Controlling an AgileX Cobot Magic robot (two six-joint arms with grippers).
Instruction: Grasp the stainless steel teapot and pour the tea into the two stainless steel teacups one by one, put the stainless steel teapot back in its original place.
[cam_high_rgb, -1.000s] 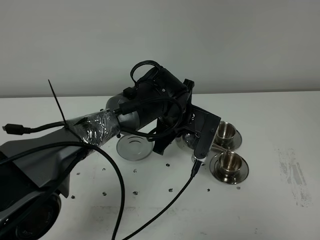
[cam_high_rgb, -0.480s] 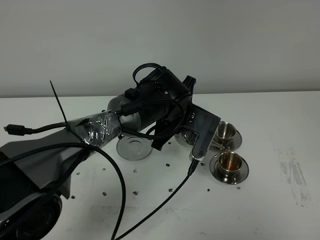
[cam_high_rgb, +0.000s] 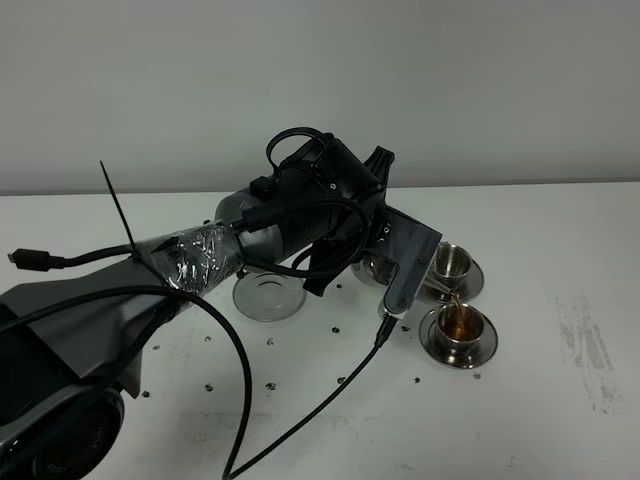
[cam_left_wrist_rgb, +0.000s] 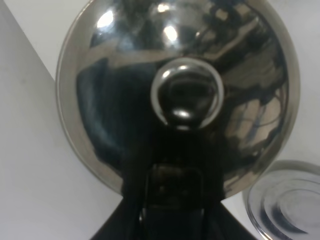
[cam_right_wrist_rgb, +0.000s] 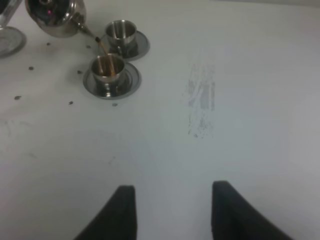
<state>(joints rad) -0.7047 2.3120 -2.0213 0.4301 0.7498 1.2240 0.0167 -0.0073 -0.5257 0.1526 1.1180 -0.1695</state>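
My left gripper (cam_left_wrist_rgb: 172, 200) is shut on the handle of the stainless steel teapot (cam_left_wrist_rgb: 175, 90), seen lid-on with its knob. In the high view my left wrist hides most of the teapot (cam_high_rgb: 368, 268). It is tilted, and a thin stream of tea (cam_high_rgb: 455, 300) falls from the spout into the near teacup (cam_high_rgb: 460, 322). The far teacup (cam_high_rgb: 452, 262) stands on its saucer behind it. The right wrist view shows the teapot (cam_right_wrist_rgb: 52, 17), the tea (cam_right_wrist_rgb: 100, 46) and both teacups (cam_right_wrist_rgb: 107, 67) (cam_right_wrist_rgb: 120, 31). My right gripper (cam_right_wrist_rgb: 175, 210) is open and empty, well away from them.
The bare round saucer (cam_high_rgb: 268, 295) lies to the left of the cups, under my left arm; it also shows in the left wrist view (cam_left_wrist_rgb: 287, 200). A black cable (cam_high_rgb: 300, 430) runs over the table's front. Small dark specks dot the white table (cam_high_rgb: 560, 400).
The teapot has tipped further toward the near teacup. Tea now streams from the spout, and reddish-brown liquid has risen in that cup.
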